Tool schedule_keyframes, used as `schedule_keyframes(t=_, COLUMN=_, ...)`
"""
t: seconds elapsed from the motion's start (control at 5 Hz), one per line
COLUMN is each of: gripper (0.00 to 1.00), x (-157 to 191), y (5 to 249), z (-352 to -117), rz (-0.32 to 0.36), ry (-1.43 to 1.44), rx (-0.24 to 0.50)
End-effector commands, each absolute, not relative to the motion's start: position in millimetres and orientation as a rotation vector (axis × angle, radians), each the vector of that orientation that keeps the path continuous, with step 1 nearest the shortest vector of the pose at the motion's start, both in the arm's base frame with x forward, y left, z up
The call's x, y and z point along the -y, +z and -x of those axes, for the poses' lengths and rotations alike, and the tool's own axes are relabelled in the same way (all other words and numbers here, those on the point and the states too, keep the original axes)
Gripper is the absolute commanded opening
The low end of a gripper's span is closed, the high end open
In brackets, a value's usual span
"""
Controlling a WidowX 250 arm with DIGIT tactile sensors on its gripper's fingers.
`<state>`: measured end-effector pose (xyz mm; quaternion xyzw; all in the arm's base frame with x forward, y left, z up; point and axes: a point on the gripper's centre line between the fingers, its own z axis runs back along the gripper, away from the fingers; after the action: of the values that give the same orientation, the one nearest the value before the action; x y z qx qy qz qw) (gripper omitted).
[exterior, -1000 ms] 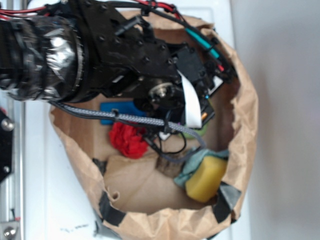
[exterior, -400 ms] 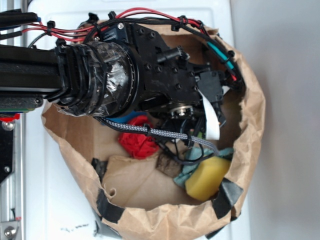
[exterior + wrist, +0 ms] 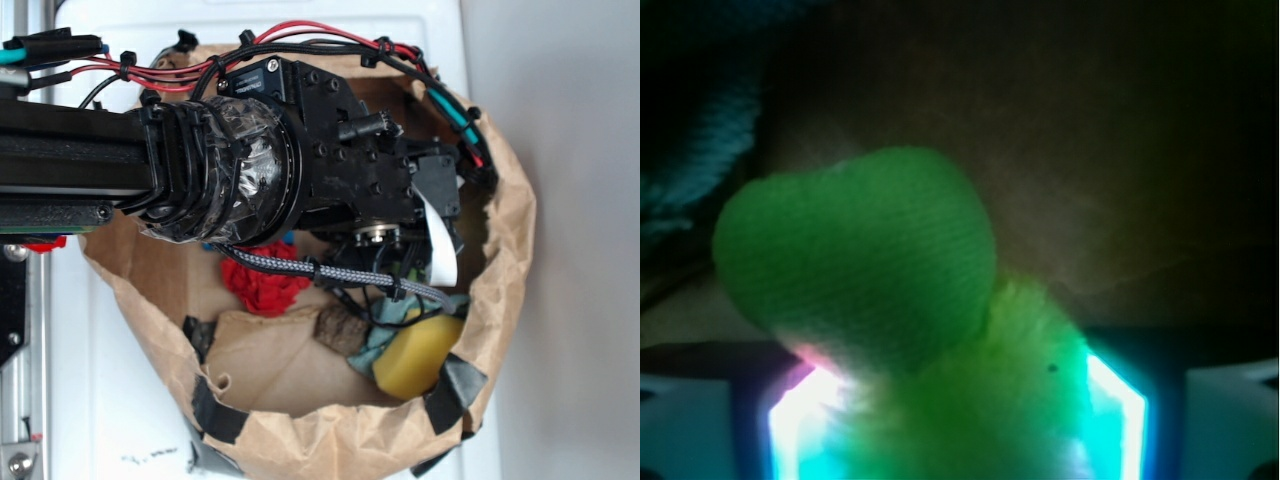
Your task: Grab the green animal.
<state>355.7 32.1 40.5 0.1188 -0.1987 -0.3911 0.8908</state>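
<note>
once the black arm had been lowered deeper into the brown paper bag (image 3: 330, 440), the fuzzy green plush animal (image 3: 890, 330) was seen clenched in the gripper (image 3: 950, 420), apparently secured.

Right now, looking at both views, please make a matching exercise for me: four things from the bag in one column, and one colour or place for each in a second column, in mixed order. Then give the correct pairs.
Things
1. green animal
2. sponge
3. red toy
4. rag

Descriptions
A. yellow block by the bag's wall
B. teal cloth, partly under the yellow block
C. between the claw's lit fingers, close to the wrist camera
D. bright red lump beneath the arm

Pairs: 1-C, 2-A, 3-D, 4-B
</note>
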Motion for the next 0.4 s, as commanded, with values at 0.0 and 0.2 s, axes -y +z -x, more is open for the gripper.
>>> schedule_keyframes(t=0.0, gripper=0.0, x=-34, y=63, z=-363, rz=-0.251, ry=-0.658, rx=0.394)
schedule_keyframes(t=0.2, gripper=0.0, x=-50, y=87, z=-351, rz=-0.126, ry=-0.525, rx=0.347)
